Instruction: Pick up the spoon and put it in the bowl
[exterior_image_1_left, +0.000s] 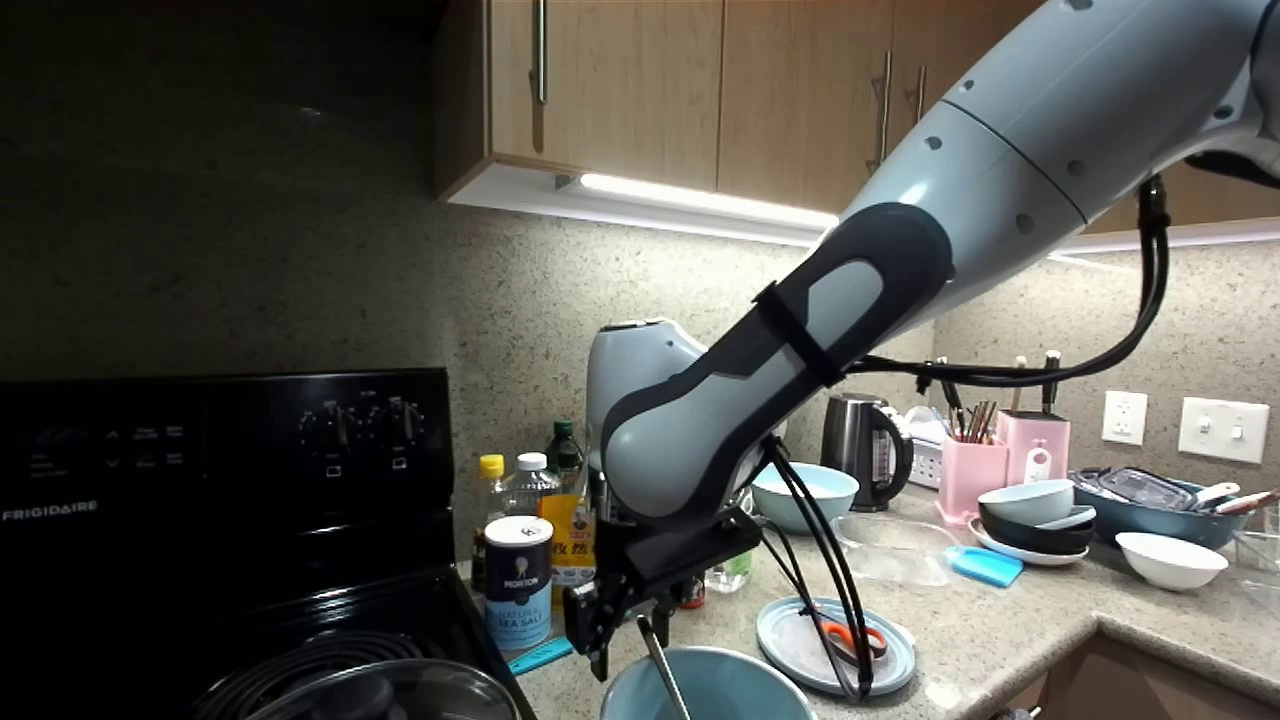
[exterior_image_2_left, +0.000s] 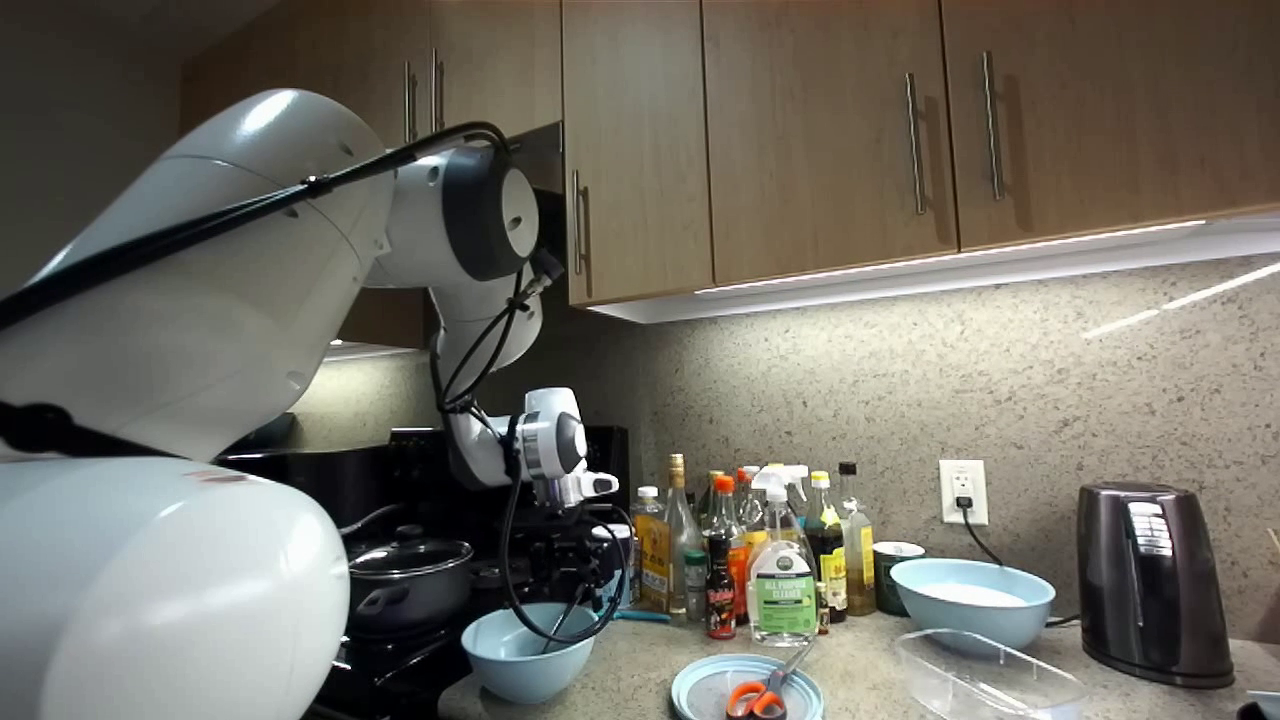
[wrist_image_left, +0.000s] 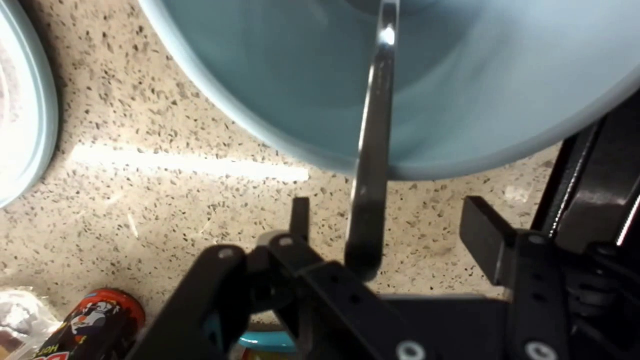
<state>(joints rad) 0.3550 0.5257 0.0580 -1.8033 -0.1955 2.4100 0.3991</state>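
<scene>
The light blue bowl (exterior_image_1_left: 745, 690) stands on the counter beside the stove; it also shows in the wrist view (wrist_image_left: 280, 142) and an exterior view (exterior_image_2_left: 527, 662). The metal spoon (wrist_image_left: 372, 135) leans in the bowl, its handle passing up over the rim; it also shows in an exterior view (exterior_image_1_left: 663, 668). Its head is out of view in the wrist view and hidden by the bowl wall in both exterior views. My gripper (wrist_image_left: 387, 217) is open, its fingers apart on either side of the upper handle and not touching it. In an exterior view the gripper (exterior_image_1_left: 632, 640) is at the bowl's rim.
A blue-rimmed round lid (exterior_image_2_left: 700, 690) with orange-handled scissors (exterior_image_2_left: 757, 697) lies beside the bowl. A salt canister (exterior_image_1_left: 518, 583) and several bottles (exterior_image_2_left: 720, 585) stand behind. The black stove (exterior_image_1_left: 440, 600) holds a lidded pot (exterior_image_2_left: 410, 585). A clear container (exterior_image_2_left: 985, 680) is farther along.
</scene>
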